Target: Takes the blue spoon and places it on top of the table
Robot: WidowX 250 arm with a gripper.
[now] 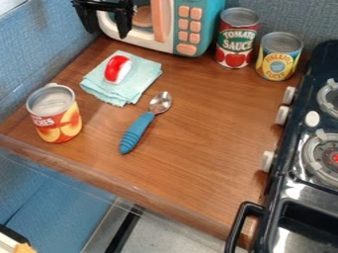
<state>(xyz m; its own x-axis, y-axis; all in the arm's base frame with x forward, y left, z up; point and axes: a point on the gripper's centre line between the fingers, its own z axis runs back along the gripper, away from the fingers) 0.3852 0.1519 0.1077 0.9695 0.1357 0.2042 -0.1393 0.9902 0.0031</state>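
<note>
The black gripper [107, 34] hangs at the top left, in front of the toy microwave, with its two fingers apart and nothing between them. Well below it and a little to the right, the blue-handled spoon [137, 130] lies on the brown wooden tabletop [198, 143]. Its metal bowl points up and to the right, just off the corner of a folded cloth. The gripper does not touch the spoon.
A red and white toy piece [117, 69] rests on the light-blue cloth [141, 76]. The peach can [55, 114] stands at left, two cans [236, 39] at the back right. The microwave [198, 27] is behind; the stove [310, 163] borders the right.
</note>
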